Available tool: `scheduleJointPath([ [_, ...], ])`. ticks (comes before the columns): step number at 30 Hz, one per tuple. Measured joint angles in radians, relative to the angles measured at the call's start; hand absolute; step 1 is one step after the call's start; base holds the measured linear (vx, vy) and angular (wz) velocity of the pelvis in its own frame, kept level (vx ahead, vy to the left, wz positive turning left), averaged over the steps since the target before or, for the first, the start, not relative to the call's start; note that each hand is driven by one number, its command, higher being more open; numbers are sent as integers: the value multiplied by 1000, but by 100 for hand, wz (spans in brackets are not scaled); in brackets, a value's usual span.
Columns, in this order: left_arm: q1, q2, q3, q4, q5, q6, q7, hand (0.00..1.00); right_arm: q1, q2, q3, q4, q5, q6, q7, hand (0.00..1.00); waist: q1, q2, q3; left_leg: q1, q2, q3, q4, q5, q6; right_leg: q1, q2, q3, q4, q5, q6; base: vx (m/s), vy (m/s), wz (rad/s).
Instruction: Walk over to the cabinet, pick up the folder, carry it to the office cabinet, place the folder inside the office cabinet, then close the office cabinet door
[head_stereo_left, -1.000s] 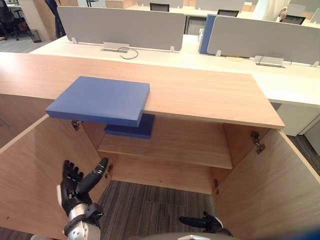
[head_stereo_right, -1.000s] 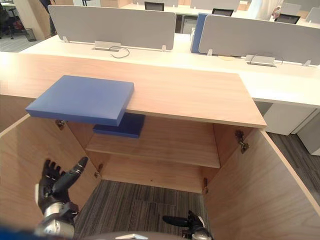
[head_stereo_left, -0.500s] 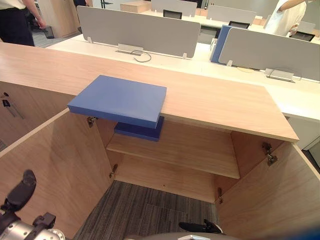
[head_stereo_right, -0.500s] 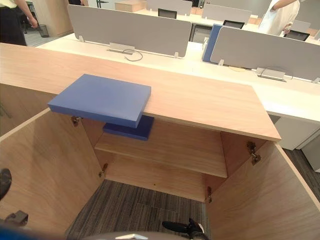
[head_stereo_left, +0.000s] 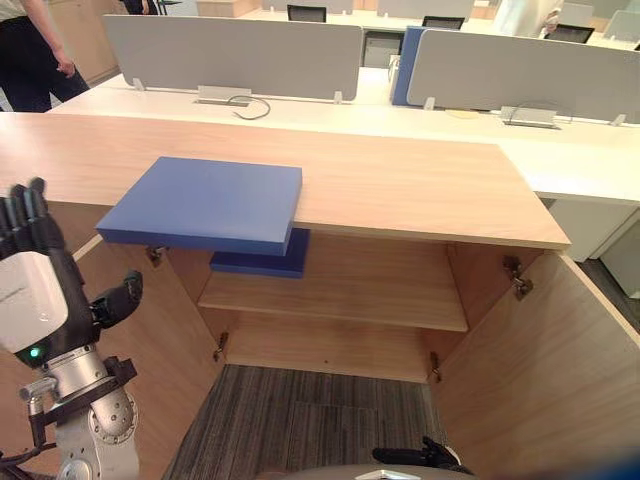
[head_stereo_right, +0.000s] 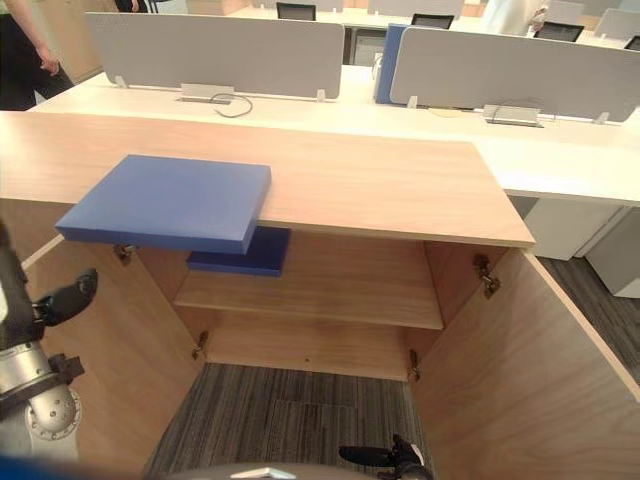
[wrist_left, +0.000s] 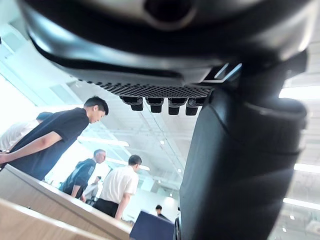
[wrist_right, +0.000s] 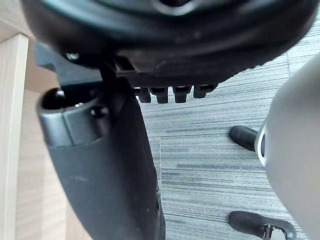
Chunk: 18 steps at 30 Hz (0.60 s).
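The dark left hand (head_stereo_left: 38, 292) stands upright at the robot's left side, fingers (head_stereo_left: 25, 215) straight and released, holding nothing, close before the open left wooden door (head_stereo_left: 160, 340). Beyond it the flat rectangular blue folder (head_stereo_left: 205, 203) lies on the light wooden cabinet top (head_stereo_left: 400, 185), its near edge overhanging the open front. That overhang is the likely trouble: a one-handed pinch at a corner could tip the folder onto the grey carpet (head_stereo_left: 300, 420), and a wide reach could knock the door. A darker blue folder (head_stereo_left: 262, 264) takes the left end of the inner wooden shelf (head_stereo_left: 370, 290), so placing may jam there. The right hand (head_stereo_left: 418, 458) hangs low; released or clenched, I cannot tell.
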Motion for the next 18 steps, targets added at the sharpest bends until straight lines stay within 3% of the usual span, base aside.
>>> scheduleJointPath([
  [4,-29,101,-34,137,36,-2,-46,100,12,-14,0,-3,-6,-1,15,100,0,1,0,16,1,17,-18,6,-1,1,3,17,-7,8,-2,-15,1,-11],
  [9,-36,205,-68,174,80,-25,-68,100,29,-25,-4,-8,-7,-5,18,100,-2,2,0,23,-2,33,-32,10,3,0,2,31,-22,19,-1,-9,18,-10],
  [15,-87,253,-87,205,134,-38,-71,100,43,-31,-22,-23,-13,-10,21,100,-4,17,-6,33,-7,53,-40,11,5,6,1,49,-41,34,2,-5,13,-9],
  [18,-107,321,-134,206,155,-44,-71,100,45,-32,-23,-24,-20,-12,28,100,-5,19,-8,35,-7,55,-40,12,6,6,0,50,-41,35,3,-8,-1,-1],
])
